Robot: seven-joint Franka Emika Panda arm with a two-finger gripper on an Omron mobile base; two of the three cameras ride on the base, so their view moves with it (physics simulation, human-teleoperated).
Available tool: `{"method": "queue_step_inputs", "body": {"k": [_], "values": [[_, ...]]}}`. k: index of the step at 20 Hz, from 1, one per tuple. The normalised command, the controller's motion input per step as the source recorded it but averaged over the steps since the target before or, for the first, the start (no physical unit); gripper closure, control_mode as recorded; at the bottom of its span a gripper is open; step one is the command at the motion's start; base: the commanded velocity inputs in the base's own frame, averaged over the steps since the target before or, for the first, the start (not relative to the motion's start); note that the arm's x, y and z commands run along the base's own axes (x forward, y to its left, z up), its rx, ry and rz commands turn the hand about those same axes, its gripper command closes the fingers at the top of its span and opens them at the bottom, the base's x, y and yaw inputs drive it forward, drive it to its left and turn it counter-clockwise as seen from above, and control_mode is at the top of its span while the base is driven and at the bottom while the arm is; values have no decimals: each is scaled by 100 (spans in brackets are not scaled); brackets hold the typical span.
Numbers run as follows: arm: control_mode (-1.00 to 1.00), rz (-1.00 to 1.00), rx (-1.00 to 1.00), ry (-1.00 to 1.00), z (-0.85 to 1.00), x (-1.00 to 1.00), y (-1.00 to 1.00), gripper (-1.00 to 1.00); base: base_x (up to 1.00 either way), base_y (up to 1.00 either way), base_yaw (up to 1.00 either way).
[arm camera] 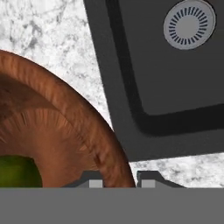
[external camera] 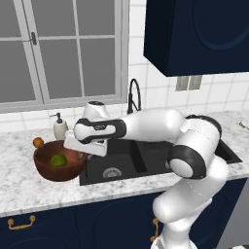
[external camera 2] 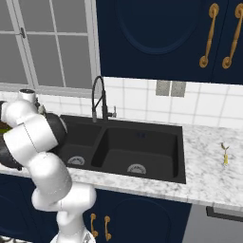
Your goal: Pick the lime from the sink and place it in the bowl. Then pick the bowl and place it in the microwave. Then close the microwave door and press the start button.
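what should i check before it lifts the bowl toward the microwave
1. Lime in the bowl: ok, it lies on the bowl's floor.
2. Gripper astride the bowl's rim: ok, in the hand view one fingertip sits inside the wall and one outside.
3. Firm clamp on the rim: cannot tell, the fingertips are barely visible.
4. Bowl resting upright on the counter, left of the sink: ok.
5. Orange fruit and soap dispenser close behind the bowl: not ok, they could be bumped.
6. Microwave door open and path clear: cannot tell.
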Motion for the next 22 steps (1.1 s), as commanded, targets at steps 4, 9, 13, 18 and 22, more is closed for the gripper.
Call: {"method": "queue_step_inputs", "body": {"k": [4, 9, 13, 18, 22], "values": [[-100, -35, 2, 1, 56, -20, -78, 100, 0, 0, 0], [-100, -37, 0, 8, 52, -18, -78, 100, 0, 0, 0], [-100, -37, -3, 7, 40, -20, -75, 100, 0, 0, 0], [-100, -38, -10, 0, 31, -16, -77, 100, 0, 0, 0], [-100, -36, -12, 0, 36, -3, -82, 100, 0, 0, 0]]}}
